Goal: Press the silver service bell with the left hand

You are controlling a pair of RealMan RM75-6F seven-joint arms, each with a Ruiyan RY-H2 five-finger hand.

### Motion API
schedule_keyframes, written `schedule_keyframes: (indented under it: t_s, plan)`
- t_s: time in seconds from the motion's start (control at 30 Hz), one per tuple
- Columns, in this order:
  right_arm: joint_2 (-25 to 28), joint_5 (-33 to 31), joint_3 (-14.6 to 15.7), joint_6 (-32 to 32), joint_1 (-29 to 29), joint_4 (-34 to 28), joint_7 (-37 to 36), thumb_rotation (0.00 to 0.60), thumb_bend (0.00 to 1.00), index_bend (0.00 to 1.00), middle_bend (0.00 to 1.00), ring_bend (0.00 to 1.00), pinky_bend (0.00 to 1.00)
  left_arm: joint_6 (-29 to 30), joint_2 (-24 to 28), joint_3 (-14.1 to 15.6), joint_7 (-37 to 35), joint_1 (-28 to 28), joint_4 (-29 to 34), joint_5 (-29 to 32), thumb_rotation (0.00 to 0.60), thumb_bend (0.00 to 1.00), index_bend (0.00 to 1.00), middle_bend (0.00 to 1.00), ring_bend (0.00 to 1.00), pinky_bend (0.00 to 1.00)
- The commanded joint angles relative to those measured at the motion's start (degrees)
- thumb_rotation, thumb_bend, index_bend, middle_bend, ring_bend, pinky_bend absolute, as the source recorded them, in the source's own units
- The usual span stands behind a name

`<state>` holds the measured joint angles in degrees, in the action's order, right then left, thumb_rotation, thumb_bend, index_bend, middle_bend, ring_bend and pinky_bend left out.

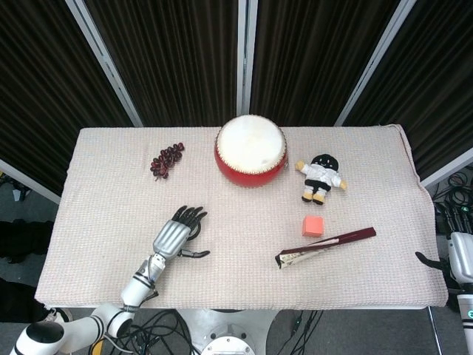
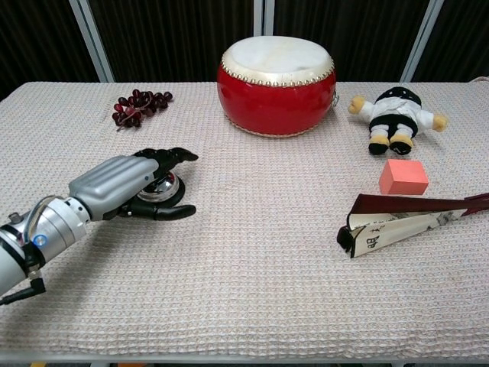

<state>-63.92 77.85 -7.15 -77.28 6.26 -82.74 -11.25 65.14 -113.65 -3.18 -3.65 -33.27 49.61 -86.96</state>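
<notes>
Chest view shows the left hand (image 2: 126,183) lying palm-down over the silver service bell (image 2: 158,189), fingers (image 2: 174,155) stretched forward past the dome and the thumb (image 2: 164,212) curved along the near side of the base. Whether the palm actually touches the bell's top cannot be told; the hand grips nothing and its fingers are spread apart. From that bell the bunch of dark red grapes (image 2: 138,105) sits at about 12 o'clock, well apart, and the red drum (image 2: 276,86) with its pale skin lies toward 1 o'clock. A plush doll (image 2: 395,113) in black and white lies at the drum's 3 o'clock, with a small coral block (image 2: 403,177) near it at 6 o'clock and a folded fan (image 2: 412,217) just beyond that, resting flat on the cloth-covered worktop (image 2: 252,290).

Head view places the left hand (image 1: 174,233) toward 7 o'clock from the drum (image 1: 250,151), the bell hidden beneath it. The right hand (image 1: 452,262) shows only partly at the picture's right edge, off the worktop (image 1: 103,170); whether its fingers are apart or curled cannot be told.
</notes>
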Motion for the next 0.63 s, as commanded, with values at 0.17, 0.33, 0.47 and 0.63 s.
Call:
schedule_keyframes:
  t_s: [0.17,0.33,0.47,0.63]
  plan:
    - [0.4,0.2,0.1,-0.4,-0.3,-0.8,-0.3,0.6,0.03,0.0,0.0,0.0,0.0,6.8,8.7,-3.1,7.3,1.4,8.6,0.3,0.064,0.0,0.0,0.0,0.0,0.0]
    - [0.0,0.5,-0.1,-0.3,0.1,-0.8,-0.5,0.6,0.03,0.0,0.0,0.0,0.0,11.1,20.8,-2.5,16.6,8.9,22.4,5.2,0.088,0.0,0.0,0.0,0.0,0.0]
    - [-0.2,0.3,-0.2,0.3,0.7,-1.3,0.6,0.6,0.03,0.0,0.0,0.0,0.0,13.2,28.1,-1.8,20.6,13.3,30.9,8.9,0.112,0.0,0.0,0.0,0.0,0.0]
    - [-0.4,0.8,0.2,-0.2,0.6,-2.5,2.5,0.6,0.03,0.0,0.0,0.0,0.0,14.5,31.2,-0.7,20.2,16.2,31.9,10.1,0.117,0.0,0.0,0.0,0.0,0.0]
